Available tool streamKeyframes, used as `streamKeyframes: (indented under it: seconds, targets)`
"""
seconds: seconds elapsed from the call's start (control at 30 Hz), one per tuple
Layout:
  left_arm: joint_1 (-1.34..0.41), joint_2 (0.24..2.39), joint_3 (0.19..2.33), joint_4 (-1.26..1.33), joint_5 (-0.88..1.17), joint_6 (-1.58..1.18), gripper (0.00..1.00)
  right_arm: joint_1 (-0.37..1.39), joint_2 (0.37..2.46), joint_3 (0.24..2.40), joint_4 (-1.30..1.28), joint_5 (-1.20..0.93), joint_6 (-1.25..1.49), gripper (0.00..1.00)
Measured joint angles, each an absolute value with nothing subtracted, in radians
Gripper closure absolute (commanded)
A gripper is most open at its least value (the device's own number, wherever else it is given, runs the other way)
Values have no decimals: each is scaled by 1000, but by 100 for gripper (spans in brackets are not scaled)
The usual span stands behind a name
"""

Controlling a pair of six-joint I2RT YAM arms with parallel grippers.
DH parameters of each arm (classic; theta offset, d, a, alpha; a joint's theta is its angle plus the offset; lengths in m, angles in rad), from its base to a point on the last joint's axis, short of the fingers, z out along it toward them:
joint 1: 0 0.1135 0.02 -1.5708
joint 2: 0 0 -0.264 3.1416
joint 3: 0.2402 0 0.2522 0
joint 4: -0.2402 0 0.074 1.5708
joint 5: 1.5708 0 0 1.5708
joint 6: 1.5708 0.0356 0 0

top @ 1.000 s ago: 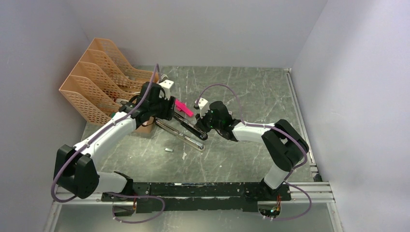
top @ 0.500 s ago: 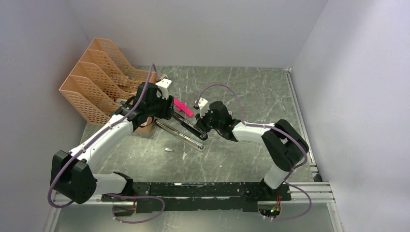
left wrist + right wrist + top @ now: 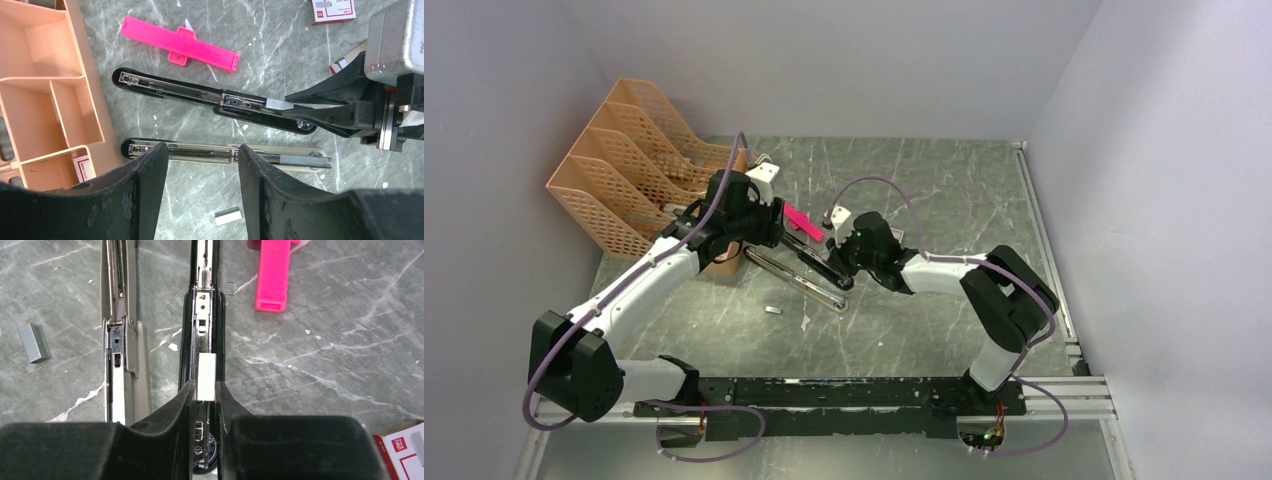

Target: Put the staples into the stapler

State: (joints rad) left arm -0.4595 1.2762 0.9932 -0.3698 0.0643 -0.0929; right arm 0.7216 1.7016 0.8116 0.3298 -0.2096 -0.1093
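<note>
The black stapler lies open on the table with its silver rail facing up; it also shows in the left wrist view and the top view. My right gripper is shut on a short silvery-white strip of staples, held just over the rail near the stapler's hinge end. The strip also shows in the left wrist view. My left gripper is open and empty, hovering above the table beside the stapler. In the top view it is at the stapler's far end.
A slim beige-and-silver stick lies parallel to the stapler with a grey staple strip in it. A pink plastic piece, a white-and-red staple box and a loose staple strip lie around. Orange file trays stand at the left.
My left arm has risen a little. My right gripper has come down slightly, still holding the strip.
</note>
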Motion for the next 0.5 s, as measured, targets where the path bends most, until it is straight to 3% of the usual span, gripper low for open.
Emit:
streamKeyframes:
  seconds: [0.3,0.5]
  targets:
    - [-459,1276,992,-369,63,-93,43,736,1703,812,331,-201,-109,100]
    - [-459,1276,989,-368,63,-93,38,740,1703,812,331,-191,-109,100]
